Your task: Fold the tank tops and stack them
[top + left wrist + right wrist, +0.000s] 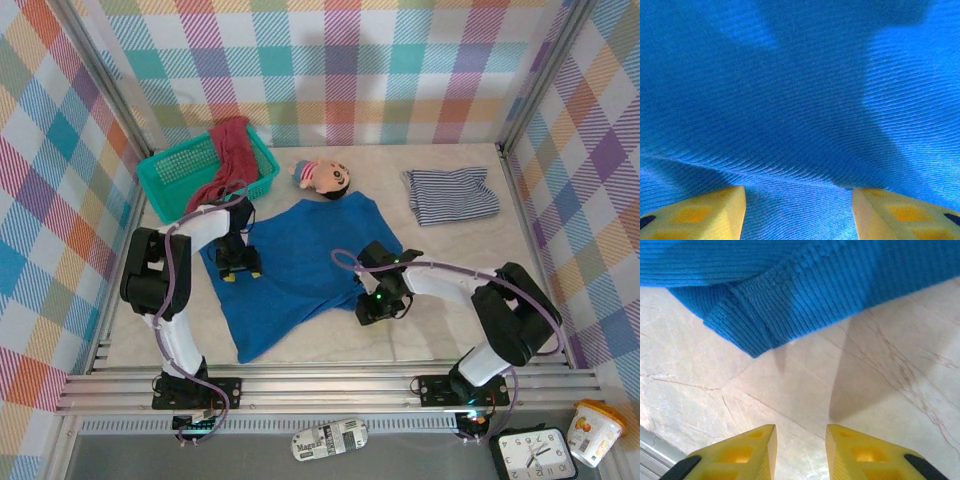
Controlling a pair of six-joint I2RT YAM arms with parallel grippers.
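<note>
Left gripper: sits over the left part of the blue tank top. In the left wrist view its yellow fingers are set wide apart, with ribbed blue cloth close beneath and a soft ridge of fabric running across just beyond them. Nothing is clamped.

Right gripper: sits at the right near edge of the same top. In the right wrist view its fingers stand a small gap apart over bare tabletop, holding nothing. A corner of the top's hem lies just beyond the tips.

Table: pale marble-patterned top, enclosed on three sides by plaid walls. Its veined surface also shows under the right gripper.

Blue tank top: solid bright blue, ribbed knit, spread flat at the centre of the table and turned at an angle, with one corner reaching toward the near left. Seen close up as shaded blue ribbing and as a stitched hem corner.

Basket: teal plastic mesh, at the far left corner.

Striped tank top: navy and white thin stripes, folded into a rough rectangle at the far right, well apart from the others.

Red tank top: dark red, bunched, draped over the basket's right side and trailing toward the left arm.

Doll: small and big-headed, lying on its side just beyond the blue top's far edge.
</note>
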